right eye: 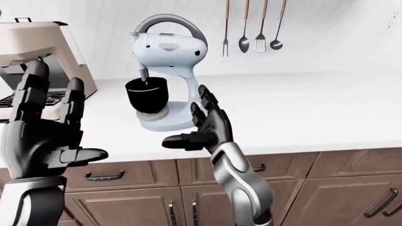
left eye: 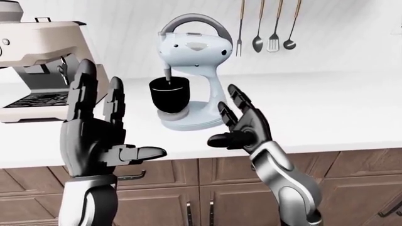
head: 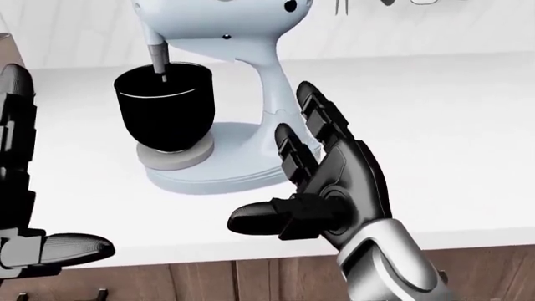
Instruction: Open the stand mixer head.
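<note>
The stand mixer stands on the white counter at the upper centre of the left-eye view, its head down, with the beater shaft reaching into the black bowl on the base. The right hand is raised just below and right of the mixer's base, fingers spread and thumb out to the left, gripping nothing and clear of the mixer. The left hand is held up at the lower left, also spread wide and empty, well apart from the mixer. A coffee machine sits at the upper left; utensils hang on the wall at the upper right. Wooden cabinets run along the bottom.
</note>
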`<state>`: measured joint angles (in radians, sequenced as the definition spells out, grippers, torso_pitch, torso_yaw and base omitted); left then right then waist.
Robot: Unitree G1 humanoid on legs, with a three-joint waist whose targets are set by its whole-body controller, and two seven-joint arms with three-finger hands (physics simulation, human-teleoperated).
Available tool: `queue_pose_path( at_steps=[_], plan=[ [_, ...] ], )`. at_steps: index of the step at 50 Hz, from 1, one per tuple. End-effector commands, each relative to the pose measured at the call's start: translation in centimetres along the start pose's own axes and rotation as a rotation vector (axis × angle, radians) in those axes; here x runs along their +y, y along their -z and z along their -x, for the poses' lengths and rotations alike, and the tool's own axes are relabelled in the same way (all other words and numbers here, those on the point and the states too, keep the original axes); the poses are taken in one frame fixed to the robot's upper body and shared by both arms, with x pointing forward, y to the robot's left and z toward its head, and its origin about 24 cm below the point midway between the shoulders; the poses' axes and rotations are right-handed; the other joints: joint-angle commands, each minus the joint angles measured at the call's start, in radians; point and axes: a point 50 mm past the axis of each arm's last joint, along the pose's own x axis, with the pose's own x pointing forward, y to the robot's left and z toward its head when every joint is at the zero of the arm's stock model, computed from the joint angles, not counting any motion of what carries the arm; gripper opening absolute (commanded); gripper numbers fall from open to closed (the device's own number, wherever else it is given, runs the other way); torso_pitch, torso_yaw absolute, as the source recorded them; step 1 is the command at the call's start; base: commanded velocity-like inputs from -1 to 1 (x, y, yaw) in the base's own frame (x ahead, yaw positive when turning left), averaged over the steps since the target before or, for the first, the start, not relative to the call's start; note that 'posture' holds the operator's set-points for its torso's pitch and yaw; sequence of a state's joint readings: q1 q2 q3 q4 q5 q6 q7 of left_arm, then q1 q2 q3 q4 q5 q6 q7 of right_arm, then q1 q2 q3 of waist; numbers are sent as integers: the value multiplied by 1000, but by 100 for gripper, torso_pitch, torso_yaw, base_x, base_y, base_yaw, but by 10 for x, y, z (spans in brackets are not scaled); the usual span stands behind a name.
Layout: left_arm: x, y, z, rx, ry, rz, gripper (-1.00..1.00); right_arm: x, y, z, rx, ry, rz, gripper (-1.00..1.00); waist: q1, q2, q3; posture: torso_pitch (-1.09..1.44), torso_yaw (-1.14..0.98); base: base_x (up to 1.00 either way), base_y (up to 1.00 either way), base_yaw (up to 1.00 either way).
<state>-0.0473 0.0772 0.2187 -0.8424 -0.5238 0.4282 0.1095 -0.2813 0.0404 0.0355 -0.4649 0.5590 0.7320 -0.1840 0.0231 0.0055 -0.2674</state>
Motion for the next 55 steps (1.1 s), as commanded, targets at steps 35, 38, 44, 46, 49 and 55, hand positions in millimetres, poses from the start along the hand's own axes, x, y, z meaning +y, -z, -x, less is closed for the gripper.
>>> queue_pose_path(
  at_steps=[35,38,44,46,49,55],
  plan=[
    [-3,-9,-2,-59,22,1,100,-17,2,-25,-38,26,26,100,0,4,-5,-33,0,0,0,0],
    [-3,-10,-2,-60,21,1,100,-18,3,-25,-36,29,27,100,0,4,-5,-33,0,0,0,0],
    [-3,-10,-2,-61,20,1,100,-19,5,-28,-33,32,29,100,-1,5,-5,-33,0,0,0,0],
    [-3,-10,-2,-60,20,0,100,-20,6,-30,-32,35,29,100,-1,5,-5,-33,0,0,0,0],
    [-3,-10,-2,-60,20,-1,100,-22,9,-32,-26,39,30,100,-1,6,-5,-33,0,0,0,0],
    [-3,-10,-2,-61,19,-1,100,-26,12,-38,-19,47,35,100,-2,6,-5,-33,0,0,0,0]
  ],
)
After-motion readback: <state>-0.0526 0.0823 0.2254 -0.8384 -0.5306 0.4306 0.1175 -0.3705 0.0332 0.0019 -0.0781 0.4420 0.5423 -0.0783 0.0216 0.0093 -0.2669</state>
